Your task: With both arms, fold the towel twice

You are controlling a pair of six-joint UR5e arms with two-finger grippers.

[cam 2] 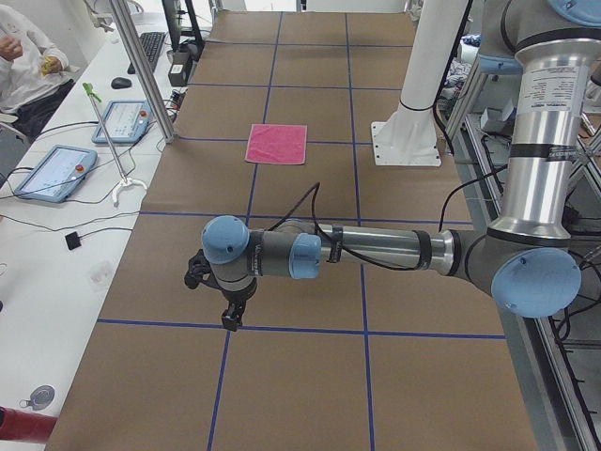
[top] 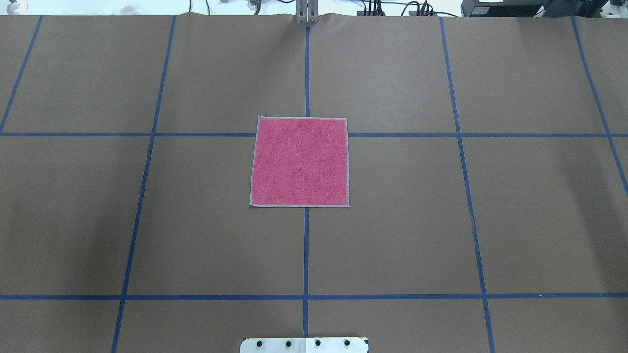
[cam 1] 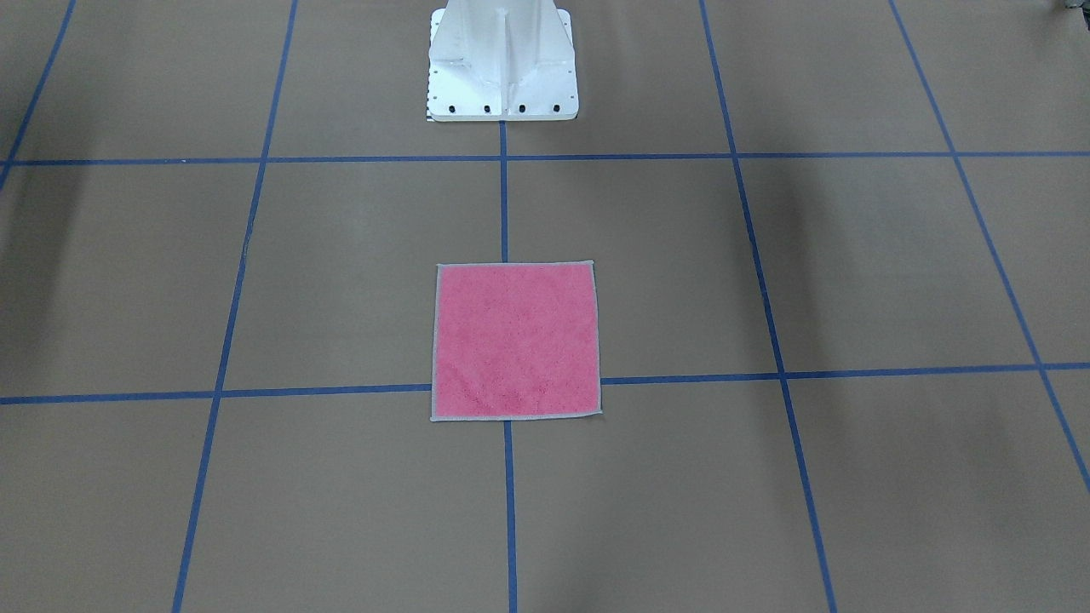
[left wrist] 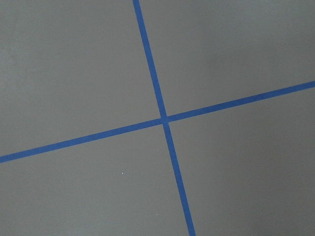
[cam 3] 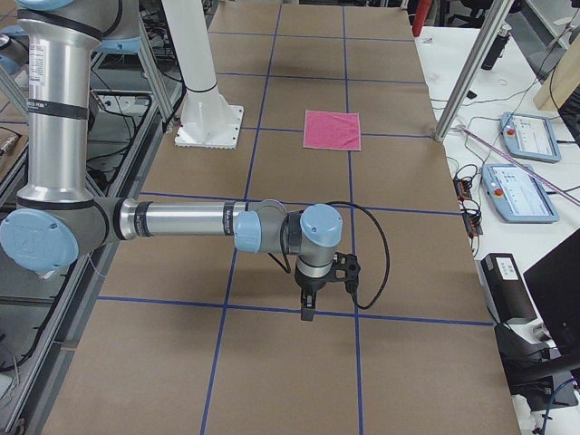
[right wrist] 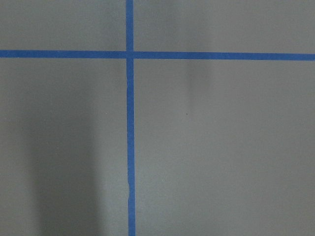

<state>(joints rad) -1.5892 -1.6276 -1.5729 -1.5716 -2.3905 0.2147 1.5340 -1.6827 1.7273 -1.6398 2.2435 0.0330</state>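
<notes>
The towel (cam 1: 515, 340) (top: 300, 162) lies flat and unfolded, pink face up with light grey edging, in the middle of the brown table. It also shows small and far off as the towel (cam 2: 276, 144) (cam 3: 332, 129) in both side views. My left gripper (cam 2: 228, 315) hangs over a blue tape line, far from the towel, toward the table's left end. My right gripper (cam 3: 308, 308) hangs likewise toward the right end. Both point down and touch nothing; I cannot tell whether they are open or shut. Both wrist views hold only brown table and crossed blue tape.
The white pedestal base (cam 1: 502, 64) (top: 304, 344) stands at the robot's side of the table. A person (cam 2: 23, 56) sits at a side bench with control tablets (cam 2: 54, 172) (cam 3: 521, 192). Aluminium posts (cam 2: 141, 66) (cam 3: 467, 82) rise along the table's far edge.
</notes>
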